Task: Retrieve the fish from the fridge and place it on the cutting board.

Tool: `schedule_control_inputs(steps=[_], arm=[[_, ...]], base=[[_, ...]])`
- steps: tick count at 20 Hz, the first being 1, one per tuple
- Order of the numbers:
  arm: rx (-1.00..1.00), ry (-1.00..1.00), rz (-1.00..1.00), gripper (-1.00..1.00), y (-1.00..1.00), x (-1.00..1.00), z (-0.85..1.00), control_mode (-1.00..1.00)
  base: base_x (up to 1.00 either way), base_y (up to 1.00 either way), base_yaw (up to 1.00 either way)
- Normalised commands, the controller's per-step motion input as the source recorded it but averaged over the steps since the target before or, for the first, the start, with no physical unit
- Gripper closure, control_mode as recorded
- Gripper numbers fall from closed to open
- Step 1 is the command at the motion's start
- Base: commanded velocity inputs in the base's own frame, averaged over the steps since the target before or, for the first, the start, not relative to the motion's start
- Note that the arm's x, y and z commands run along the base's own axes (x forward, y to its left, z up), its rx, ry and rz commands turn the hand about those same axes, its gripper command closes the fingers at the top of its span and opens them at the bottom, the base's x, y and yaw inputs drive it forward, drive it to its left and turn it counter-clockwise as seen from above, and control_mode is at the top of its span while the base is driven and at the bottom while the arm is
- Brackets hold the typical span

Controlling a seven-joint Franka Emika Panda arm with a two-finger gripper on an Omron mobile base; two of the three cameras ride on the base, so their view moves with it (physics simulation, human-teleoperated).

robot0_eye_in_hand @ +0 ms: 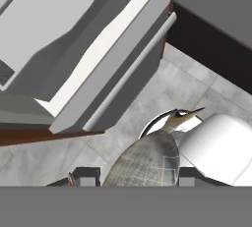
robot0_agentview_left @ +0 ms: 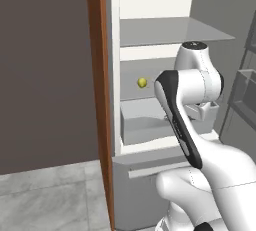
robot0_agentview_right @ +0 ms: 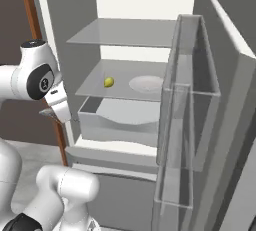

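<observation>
The claw is closed on the thin silvery-grey fish, which sits at the lower centre of the hand view between the two dark finger tips, its pointed tail reaching up and to the right. The grip lies across the broad middle of the body, which is judged the correct place: the tail is too narrow to clamp, and a hold near the middle keeps the load balanced. The fish is judged light, somewhat flexible and likely slippery, so it may slide or droop if swung quickly; a steady, unhurried carry is advised. In the right base view the claw hangs at the left of the frame, outside the tall grey fridge with white interior, just left of the pale open drawer. Above the drawer, a small yellow-green round fruit and a white round plate rest on a grey glass shelf. The clear door bins stand at the right. Grey floor tiles lie beneath the fish in the hand view.
</observation>
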Motion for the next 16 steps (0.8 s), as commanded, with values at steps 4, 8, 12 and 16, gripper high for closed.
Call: schedule_control_inputs(steps=[4, 8, 12, 16], arm=[[0.0, 0.0, 0.0, 1.0, 0.0, 0.0, 0.0, 1.0], [0.0, 0.0, 0.0, 1.0, 0.0, 0.0, 0.0, 1.0], [0.0, 0.0, 0.0, 1.0, 0.0, 0.0, 0.0, 1.0], [0.0, 0.0, 0.0, 1.0, 0.0, 0.0, 0.0, 1.0]], base=[[-0.19, 0.67, -0.14], [-0.04, 0.76, -0.34], [-0.1, 0.6, -0.47], [-0.17, 0.32, -0.56]])
